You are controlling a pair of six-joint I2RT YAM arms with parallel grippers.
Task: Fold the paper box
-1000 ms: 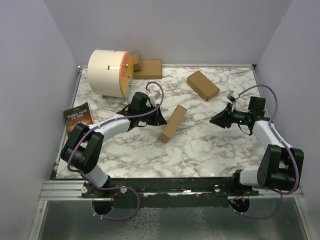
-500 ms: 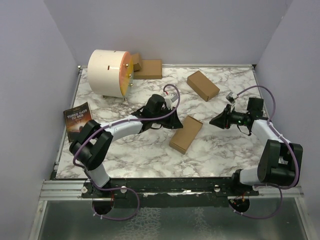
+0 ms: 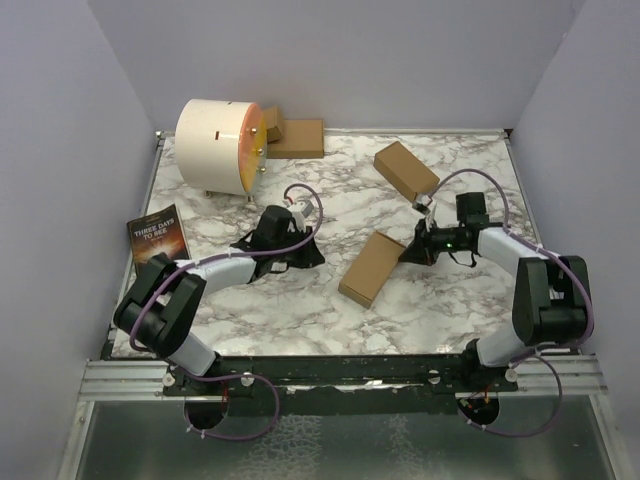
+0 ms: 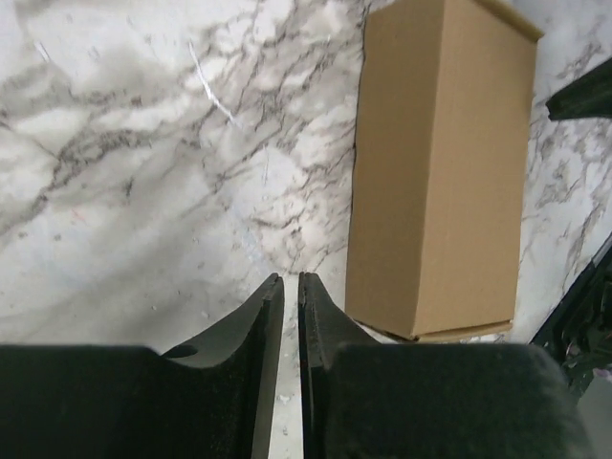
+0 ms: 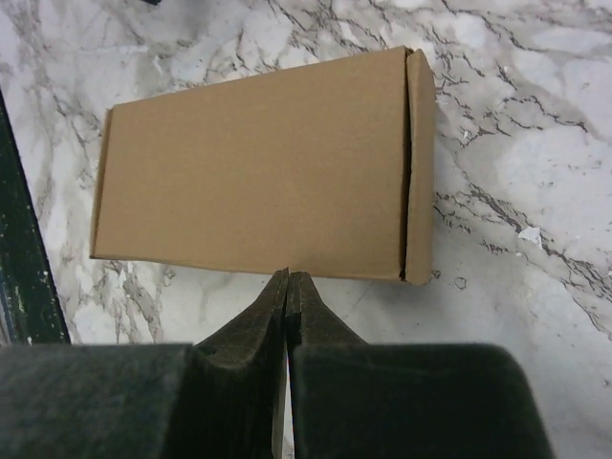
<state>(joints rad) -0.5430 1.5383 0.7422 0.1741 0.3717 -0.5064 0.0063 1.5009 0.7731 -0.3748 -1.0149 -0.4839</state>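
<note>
The folded brown paper box [image 3: 372, 268] lies flat on the marble table, closed, with its end flap tucked. It also shows in the left wrist view [image 4: 440, 163] and the right wrist view [image 5: 258, 206]. My left gripper [image 3: 318, 257] is shut and empty, resting low on the table just left of the box; its tips [image 4: 290, 279] stand apart from the box's near corner. My right gripper [image 3: 405, 255] is shut and empty, and its tips [image 5: 288, 275] touch the box's long edge on the right side.
A second brown box [image 3: 406, 170] lies at the back right. A white drum with an orange face [image 3: 220, 145] stands at the back left, with flat cardboard pieces [image 3: 297, 137] beside it. A dark book [image 3: 158, 235] lies at the left edge.
The box stood on its edge a second ago and now lies flat. My left gripper pushed right, then drew back left. My right gripper moved left up to the box.
</note>
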